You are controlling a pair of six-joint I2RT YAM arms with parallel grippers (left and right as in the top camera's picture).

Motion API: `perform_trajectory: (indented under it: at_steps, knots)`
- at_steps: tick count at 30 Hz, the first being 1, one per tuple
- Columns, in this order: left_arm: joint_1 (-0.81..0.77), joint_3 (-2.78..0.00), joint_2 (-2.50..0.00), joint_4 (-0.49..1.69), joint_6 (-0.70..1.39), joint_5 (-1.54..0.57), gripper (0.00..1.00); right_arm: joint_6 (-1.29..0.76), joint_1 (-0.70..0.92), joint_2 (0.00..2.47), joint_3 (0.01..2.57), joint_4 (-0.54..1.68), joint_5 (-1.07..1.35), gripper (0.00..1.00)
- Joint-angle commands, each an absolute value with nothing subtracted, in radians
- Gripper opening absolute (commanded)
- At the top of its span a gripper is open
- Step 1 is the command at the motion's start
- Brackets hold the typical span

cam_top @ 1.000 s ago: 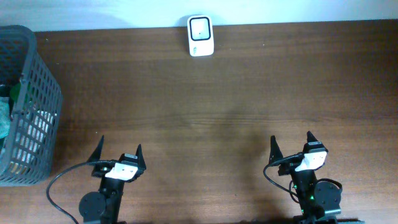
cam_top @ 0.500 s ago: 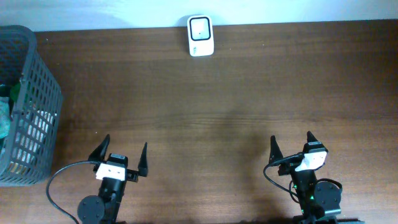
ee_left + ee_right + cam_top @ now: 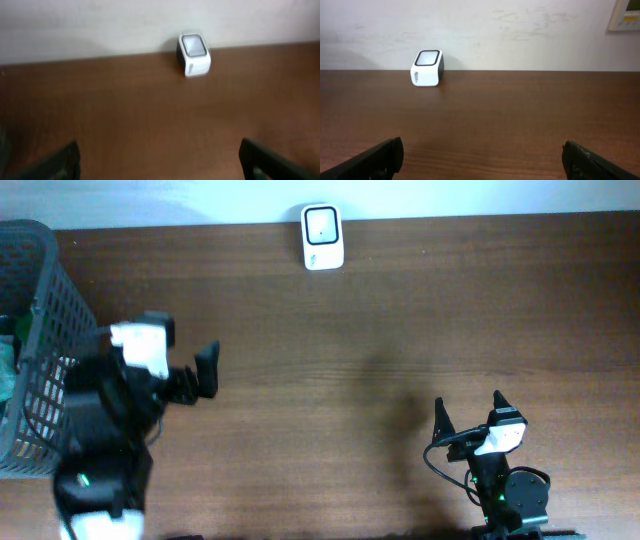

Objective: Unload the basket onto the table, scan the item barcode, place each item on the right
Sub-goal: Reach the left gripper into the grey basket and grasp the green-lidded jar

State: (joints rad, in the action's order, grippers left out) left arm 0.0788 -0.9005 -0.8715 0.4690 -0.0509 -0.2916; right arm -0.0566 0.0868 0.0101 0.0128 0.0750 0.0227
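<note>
At nine o'clock on the table (image 3: 400, 330), inside the grey basket (image 3: 60, 370), lay a greenish item (image 3: 8, 370), mostly hidden by mesh. The left pincer (image 3: 160, 162) hovered just beside the basket, spread wide and empty. It would likely do best to drop straight inside the rim, grip firmly, then face the barcode to the scanner (image 3: 322, 237) at twelve o'clock. The right pincer (image 3: 468, 402), at five o'clock, gaped empty.
</note>
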Motion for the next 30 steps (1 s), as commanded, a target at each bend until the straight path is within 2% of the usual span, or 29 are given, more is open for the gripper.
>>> perform_trajectory:
  at_steps: [1,5,12,17,20,25,30]
  knots:
    - [0.076,-1.292,-1.132,0.721,-0.045,-0.293,0.99,-0.061,0.089,0.003,0.006,0.075,0.014,0.98]
    - [0.076,-1.597,-1.313,0.934,-0.046,-0.327,0.99,-0.061,0.089,0.003,0.006,0.075,0.014,0.98]
    - [0.111,-1.688,-1.390,0.839,-0.062,-0.348,0.99,-0.061,0.089,0.003,0.006,0.075,0.014,0.98]
    - [0.336,-1.913,-1.442,0.857,0.075,-0.141,1.00,-0.061,0.089,0.003,0.006,0.075,0.014,0.98]
    - [0.480,-1.919,-1.471,0.857,0.124,-0.036,1.00,-0.061,0.089,0.003,0.006,0.075,0.014,0.98]
    - [0.632,-1.919,-1.631,0.914,0.171,-0.018,0.99,-0.061,0.089,0.003,0.006,0.075,0.014,0.98]
    - [0.698,-1.919,-1.838,0.918,0.151,-0.004,0.99,-0.061,0.089,0.003,0.006,0.075,0.014,0.98]
